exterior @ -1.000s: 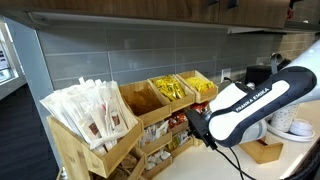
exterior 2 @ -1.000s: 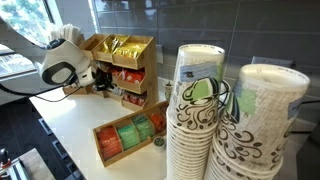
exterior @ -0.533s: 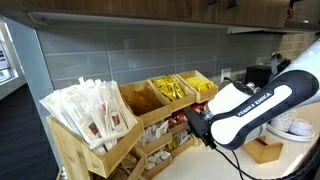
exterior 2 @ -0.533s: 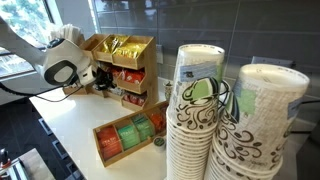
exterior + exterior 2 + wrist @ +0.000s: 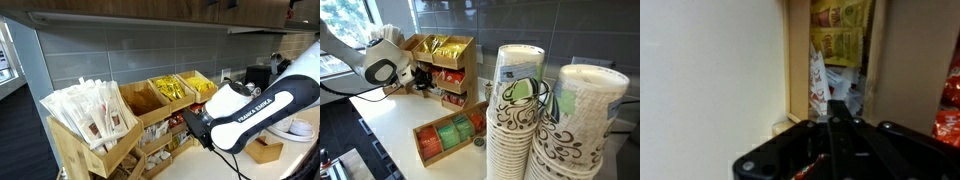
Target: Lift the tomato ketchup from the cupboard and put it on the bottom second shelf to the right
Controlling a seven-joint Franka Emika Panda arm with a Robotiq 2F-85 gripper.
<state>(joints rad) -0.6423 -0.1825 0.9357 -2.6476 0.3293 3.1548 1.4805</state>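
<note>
The cupboard is a light wooden rack of stepped bins (image 5: pixel 75 148), also seen in an exterior view (image 5: pixel 470 68). My gripper (image 5: pixel 188 125) is at the front of its middle and lower bins, next to red sachets (image 5: pixel 177 121); it also shows in an exterior view (image 5: pixel 417 76). In the wrist view the fingers (image 5: pixel 840 105) are pressed together. A thin red sliver, apparently the tomato ketchup (image 5: pixel 808 171), shows low beside them. Ahead of the fingers are a wooden divider (image 5: pixel 790 60), yellow sachets (image 5: pixel 840 30) and white packets (image 5: pixel 818 80).
Long white paper-wrapped packets (image 5: pixel 90 108) fill the rack's nearest top bin. A low wooden tray of tea bags (image 5: pixel 448 137) lies on the white counter (image 5: pixel 400 125). Tall stacks of paper cups (image 5: pixel 520 120) stand close to the camera. A tiled wall is behind the rack.
The arm has barely moved, the gripper staying at the bins. The fingers stay shut.
</note>
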